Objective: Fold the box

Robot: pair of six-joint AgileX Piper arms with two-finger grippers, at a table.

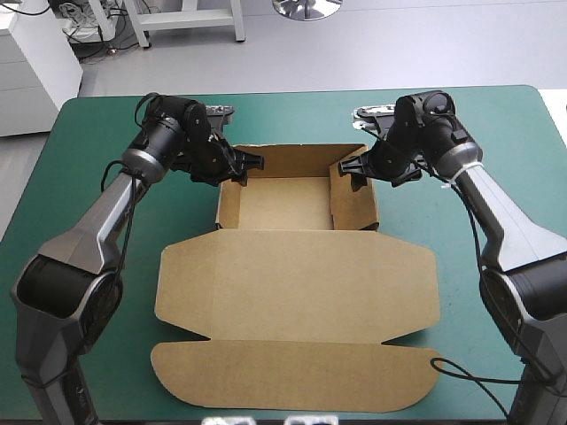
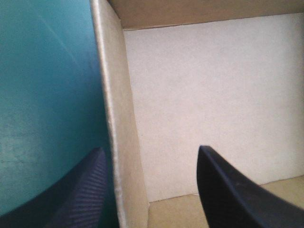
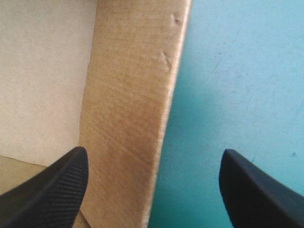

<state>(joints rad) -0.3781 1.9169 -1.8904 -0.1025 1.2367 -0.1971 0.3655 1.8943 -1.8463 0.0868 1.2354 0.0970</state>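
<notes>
The brown box (image 1: 285,205) lies mid-table as an open tray with raised walls. Its lid (image 1: 297,292) and front flap (image 1: 292,376) lie flat toward the near edge. My left gripper (image 1: 251,165) is at the far end of the tray's left wall. In the left wrist view this gripper (image 2: 152,190) is open and straddles that wall (image 2: 116,118), one finger outside and one over the floor (image 2: 213,95). My right gripper (image 1: 352,168) is at the right wall's far end. It (image 3: 152,190) is also open, astride that wall (image 3: 130,109).
The teal-green cover (image 1: 97,177) stretches to either side of the box, and a strip (image 1: 292,119) runs between the tray's back wall and the table's far edge. The flat front flap reaches close to the near edge.
</notes>
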